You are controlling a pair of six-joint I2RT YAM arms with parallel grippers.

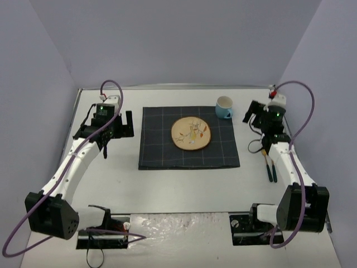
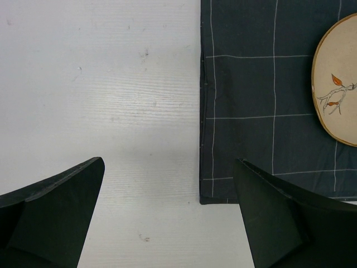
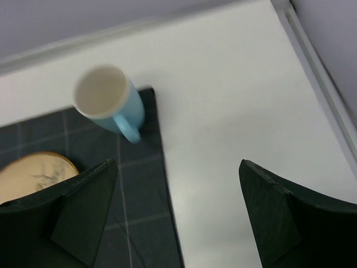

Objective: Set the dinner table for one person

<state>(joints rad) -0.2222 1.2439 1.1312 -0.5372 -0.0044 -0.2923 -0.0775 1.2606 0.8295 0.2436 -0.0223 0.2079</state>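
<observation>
We see a wide white desk [image 1: 184, 187] filling the view, with a dark checked mat [image 1: 189, 151] at its middle. A round tan plate [image 1: 191, 133] lies on the mat. The left claw [image 2: 168, 162] hangs spread apart over the mat's left edge. The right claw [image 3: 178, 163], also apart and empty, hovers near a blue mug [image 3: 109, 100] on the mat's far right corner.
</observation>
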